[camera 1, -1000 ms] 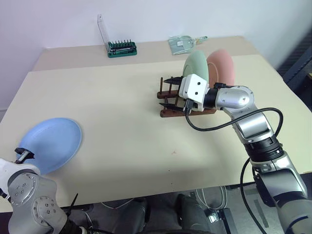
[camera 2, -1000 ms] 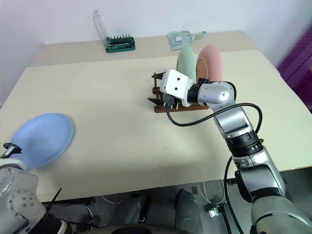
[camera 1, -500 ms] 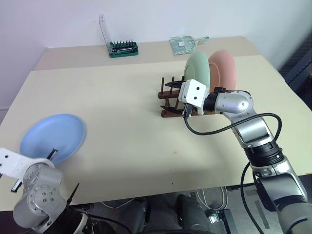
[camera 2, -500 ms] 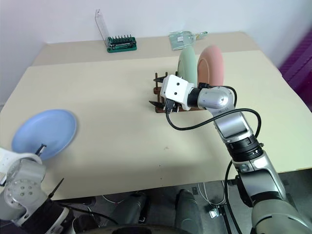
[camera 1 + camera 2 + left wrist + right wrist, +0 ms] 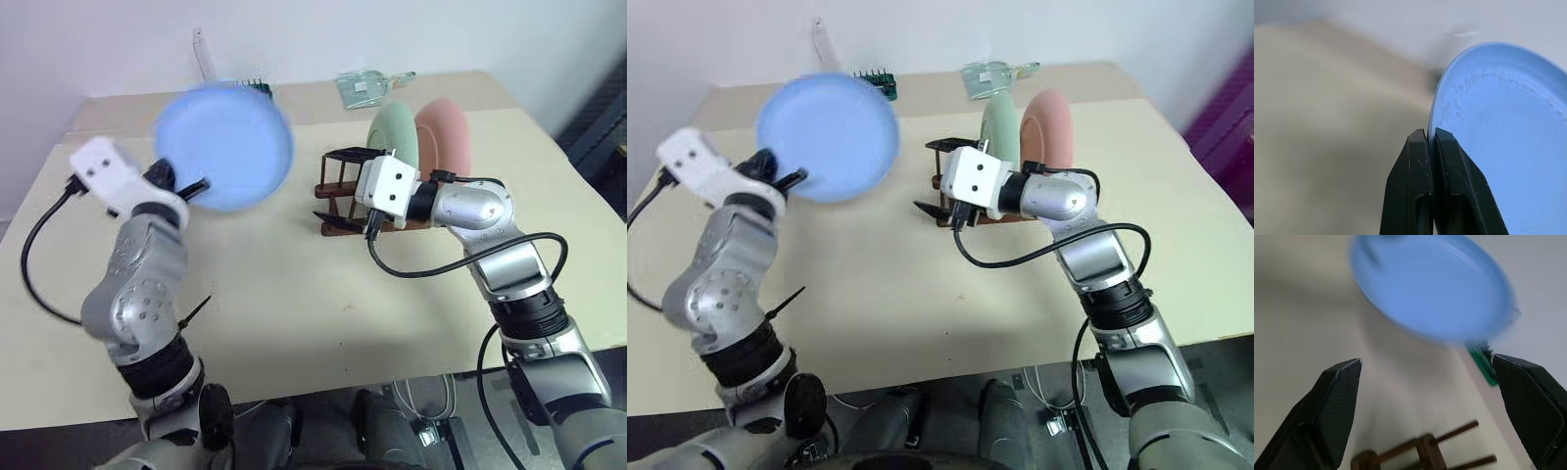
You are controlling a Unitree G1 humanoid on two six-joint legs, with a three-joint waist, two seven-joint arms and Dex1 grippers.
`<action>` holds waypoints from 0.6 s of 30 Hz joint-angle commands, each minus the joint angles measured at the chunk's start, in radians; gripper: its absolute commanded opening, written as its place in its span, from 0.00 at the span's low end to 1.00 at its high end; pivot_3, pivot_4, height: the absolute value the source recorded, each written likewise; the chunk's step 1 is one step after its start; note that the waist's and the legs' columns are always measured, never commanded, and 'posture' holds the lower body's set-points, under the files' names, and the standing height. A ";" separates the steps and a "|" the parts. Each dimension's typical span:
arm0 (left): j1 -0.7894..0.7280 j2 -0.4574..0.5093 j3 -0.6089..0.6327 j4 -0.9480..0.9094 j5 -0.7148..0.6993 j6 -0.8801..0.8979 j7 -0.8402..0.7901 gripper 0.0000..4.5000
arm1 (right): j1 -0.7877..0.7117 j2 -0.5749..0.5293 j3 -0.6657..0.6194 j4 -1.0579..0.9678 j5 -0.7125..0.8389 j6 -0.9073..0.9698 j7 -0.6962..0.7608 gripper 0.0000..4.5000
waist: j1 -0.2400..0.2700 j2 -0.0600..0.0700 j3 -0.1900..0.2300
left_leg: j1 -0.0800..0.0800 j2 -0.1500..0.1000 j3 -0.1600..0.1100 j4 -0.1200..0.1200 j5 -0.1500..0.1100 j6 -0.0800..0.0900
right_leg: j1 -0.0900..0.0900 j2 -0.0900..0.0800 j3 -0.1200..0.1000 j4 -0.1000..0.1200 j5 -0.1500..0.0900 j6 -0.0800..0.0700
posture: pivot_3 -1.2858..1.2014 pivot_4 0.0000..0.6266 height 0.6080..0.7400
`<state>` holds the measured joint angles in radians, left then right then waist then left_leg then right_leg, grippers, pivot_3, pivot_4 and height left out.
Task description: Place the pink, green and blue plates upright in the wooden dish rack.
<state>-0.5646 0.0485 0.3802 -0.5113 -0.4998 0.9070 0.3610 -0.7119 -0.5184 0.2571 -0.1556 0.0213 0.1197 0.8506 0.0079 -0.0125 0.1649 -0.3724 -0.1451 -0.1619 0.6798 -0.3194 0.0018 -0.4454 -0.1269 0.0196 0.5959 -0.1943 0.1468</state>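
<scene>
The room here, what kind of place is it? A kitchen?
Probably a lab or workshop, not a kitchen. A plain beige table stands against a bare white wall, with a green tray of screwdriver bits at the back, and loose cables hang under the front edge. The wooden dish rack looks like a test prop.

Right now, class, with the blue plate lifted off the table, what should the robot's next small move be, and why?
Probably carry the blue plate rightward toward the wooden dish rack. The left gripper pinches its rim, the green plate and pink plate already stand upright there, and the right gripper waits open beside the free pegs.
</scene>
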 commanded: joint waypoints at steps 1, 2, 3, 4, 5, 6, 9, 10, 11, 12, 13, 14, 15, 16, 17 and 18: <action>-0.087 0.022 -0.077 0.023 0.015 -0.025 -0.050 0.00 | -0.039 0.019 0.059 0.021 -0.159 -0.140 -0.089 0.98 | -0.003 0.000 0.000 | 0.000 0.000 0.000 0.000 0.000 0.000 | 0.000 0.000 0.000 0.000 0.000 0.000 | 0.52 0.24 1.00; -0.103 0.029 -0.101 0.024 0.019 -0.025 -0.066 0.00 | -0.049 0.019 0.074 0.046 -0.211 -0.180 -0.121 0.98 | -0.003 0.000 0.000 | 0.000 0.000 0.000 0.001 0.000 0.000 | -0.001 0.001 0.000 0.000 0.000 0.000 | 0.52 0.24 1.00; -0.111 0.035 -0.115 0.024 0.023 -0.026 -0.076 0.00 | -0.055 0.020 0.081 0.063 -0.242 -0.205 -0.140 0.98 | -0.002 0.000 0.000 | 0.000 0.000 0.000 0.001 0.000 0.000 | -0.001 0.001 0.000 0.000 0.000 0.000 | 0.52 0.24 1.00; -0.116 0.034 -0.123 0.022 0.023 -0.022 -0.081 0.00 | -0.059 0.018 0.088 0.078 -0.269 -0.230 -0.154 0.98 | -0.001 0.000 0.000 | -0.001 0.000 0.000 0.001 0.000 0.000 | -0.001 0.001 0.000 0.000 0.000 0.000 | 0.52 0.24 1.00; -0.124 0.027 -0.124 0.022 0.017 -0.022 -0.083 0.00 | -0.061 0.017 0.096 0.091 -0.285 -0.252 -0.155 0.98 | 0.000 0.000 0.000 | 0.000 0.000 0.000 0.001 0.000 0.000 | -0.001 0.001 0.000 0.000 0.000 0.000 | 0.52 0.24 1.00; -0.131 0.019 -0.124 0.024 0.013 -0.020 -0.081 0.00 | -0.062 0.013 0.104 0.105 -0.303 -0.275 -0.156 0.98 | 0.001 0.000 0.000 | 0.000 0.000 0.000 0.001 0.000 0.000 | -0.001 0.001 0.000 0.000 0.000 0.000 | 0.52 0.24 1.00; -0.135 0.009 -0.129 0.017 0.000 -0.005 -0.093 0.00 | -0.061 0.011 0.112 0.136 -0.341 -0.317 -0.168 0.98 | 0.002 0.000 0.000 | -0.001 0.000 0.000 0.001 0.000 0.000 | -0.001 0.001 0.000 0.000 0.000 0.000 | 0.52 0.24 1.00; -0.133 0.009 -0.133 0.012 0.000 0.000 -0.096 0.00 | -0.068 0.013 0.109 0.148 -0.364 -0.328 -0.190 0.93 | 0.002 0.000 0.000 | 0.000 0.000 0.000 0.001 0.000 0.000 | -0.001 0.001 0.000 0.000 0.000 0.000 | 0.52 0.24 1.00; -0.131 0.005 -0.132 0.009 -0.001 0.003 -0.096 0.00 | -0.075 0.012 0.110 0.159 -0.385 -0.339 -0.203 0.87 | 0.002 0.000 0.000 | 0.000 0.000 0.000 0.001 0.000 0.000 | -0.001 0.001 0.000 0.000 0.000 0.000 | 0.52 0.24 1.00; -0.129 0.002 -0.131 0.005 -0.002 0.006 -0.093 0.00 | -0.077 0.012 0.110 0.164 -0.400 -0.347 -0.211 0.82 | 0.003 0.000 0.000 | 0.000 0.000 0.000 0.001 0.000 0.000 | -0.001 0.001 0.000 0.000 0.000 0.000 | 0.52 0.24 1.00; -0.126 0.000 -0.129 0.007 0.000 0.008 -0.092 0.00 | -0.080 0.008 0.112 0.175 -0.429 -0.360 -0.229 0.72 | 0.003 0.000 0.000 | 0.000 0.000 0.000 0.001 0.000 0.000 | -0.001 0.001 0.000 0.000 0.000 0.000 | 0.52 0.24 1.00; -0.122 0.001 -0.130 0.007 0.002 0.011 -0.092 0.00 | -0.079 0.005 0.112 0.178 -0.446 -0.367 -0.238 0.60 | 0.003 0.000 0.000 | 0.000 0.000 0.000 0.001 0.000 0.000 | -0.001 0.001 0.000 0.000 0.000 0.000 | 0.52 0.24 1.00; -0.118 0.002 -0.131 0.007 0.004 0.012 -0.095 0.00 | -0.079 0.002 0.113 0.183 -0.467 -0.374 -0.249 0.49 | 0.003 0.000 0.000 | 0.000 0.000 0.000 0.001 0.000 0.000 | -0.001 0.001 0.000 0.000 0.000 0.000 | 0.52 0.24 1.00; -0.114 0.003 -0.131 0.004 0.005 0.015 -0.097 0.00 | -0.077 0.000 0.112 0.184 -0.481 -0.379 -0.255 0.40 | 0.003 0.000 0.000 | 0.000 0.000 0.000 0.001 0.000 0.000 | -0.001 0.001 0.000 0.000 0.000 0.000 | 0.52 0.24 1.00; -0.110 0.000 -0.130 -0.001 0.003 0.017 -0.097 0.00 | -0.074 -0.003 0.111 0.184 -0.497 -0.387 -0.264 0.27 | 0.003 0.000 0.000 | 0.000 0.000 0.000 0.001 0.000 0.000 | -0.001 0.001 0.000 0.000 0.000 0.000 | 0.52 0.24 1.00; -0.105 -0.002 -0.129 -0.006 0.002 0.021 -0.096 0.00 | -0.071 -0.005 0.108 0.184 -0.509 -0.391 -0.273 0.16 | 0.003 0.000 0.000 | 0.000 0.000 0.000 0.001 0.000 0.000 | -0.001 0.001 0.000 0.000 0.000 0.000 | 0.52 0.24 1.00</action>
<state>-0.6680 0.0458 0.2514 -0.4595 -0.4902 0.9297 0.2676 -0.7659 -0.5191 0.3854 0.0454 -0.4697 -0.2529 0.6116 0.0107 -0.0128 0.1651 -0.3728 -0.1448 -0.1617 0.6809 -0.3194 0.0015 -0.4463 -0.1261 0.0200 0.5960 -0.1943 0.1468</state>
